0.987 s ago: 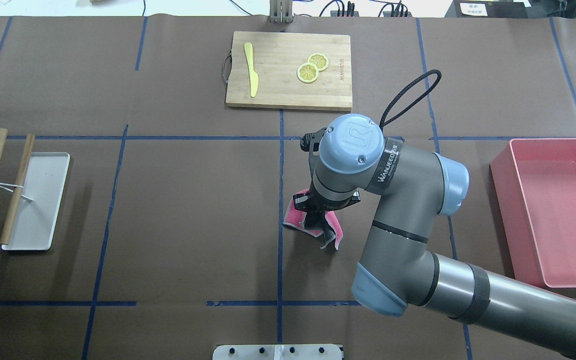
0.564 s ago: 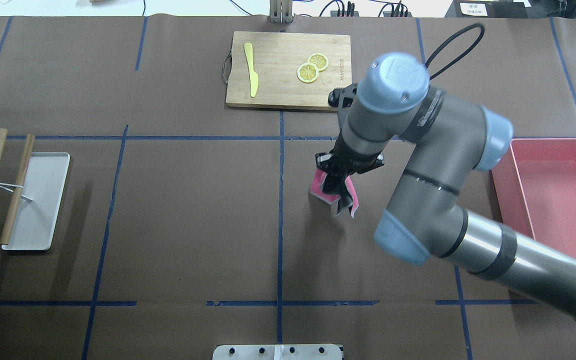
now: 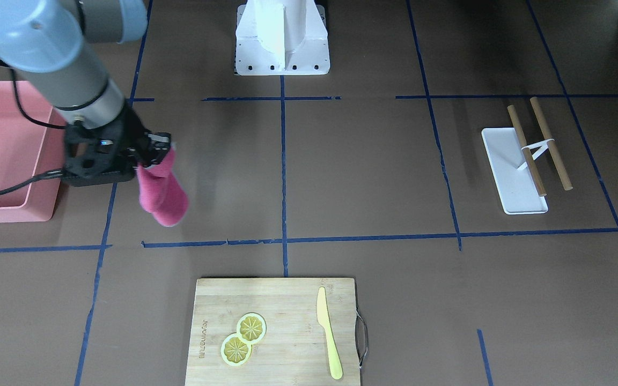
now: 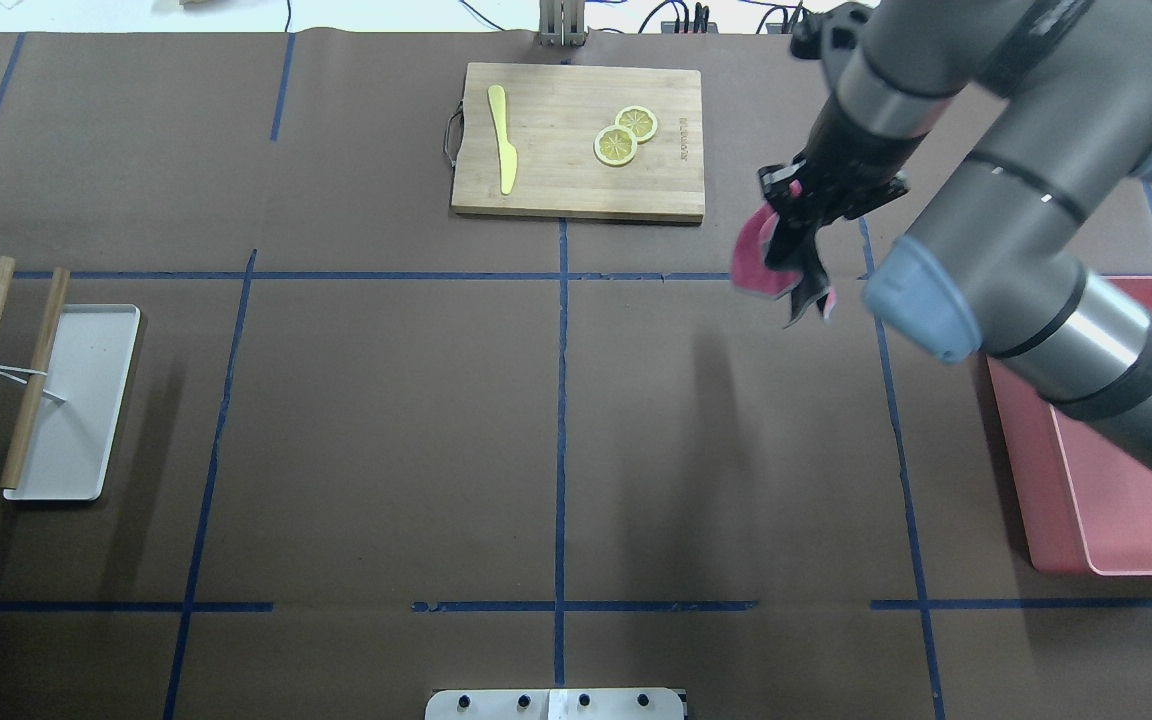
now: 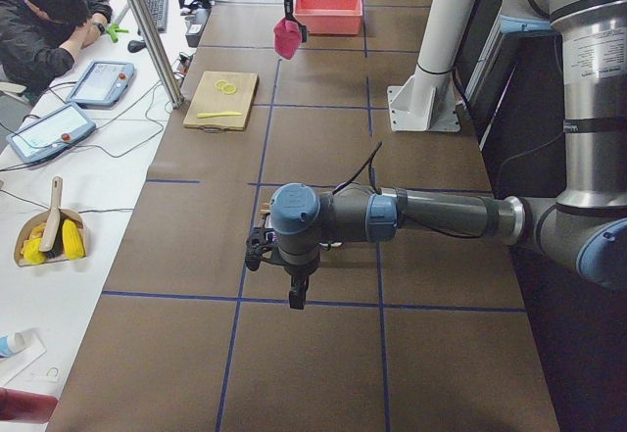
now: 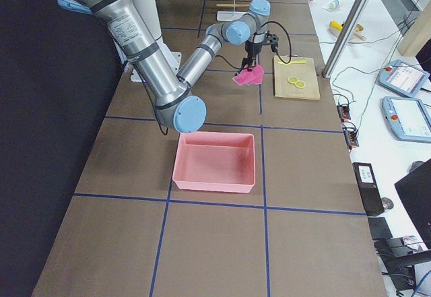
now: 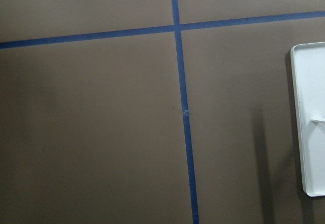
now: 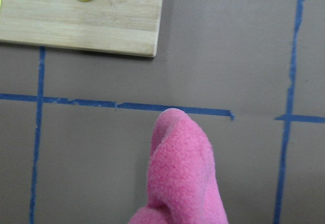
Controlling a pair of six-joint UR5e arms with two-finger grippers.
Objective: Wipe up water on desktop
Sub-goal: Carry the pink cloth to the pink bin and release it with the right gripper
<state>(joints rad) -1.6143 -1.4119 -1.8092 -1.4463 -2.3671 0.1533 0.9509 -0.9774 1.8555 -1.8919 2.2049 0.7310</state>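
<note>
I am dangling the pink cloth (image 3: 163,195), clenched in my right claw (image 3: 153,153), above the counter (image 4: 386,420), likely for the right-edge pink bin (image 4: 1126,510).

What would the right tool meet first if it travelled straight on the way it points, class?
Probably the bare desktop below the right tool, near a blue tape line; the pink cloth it holds would touch down first. Height is unclear.
</note>
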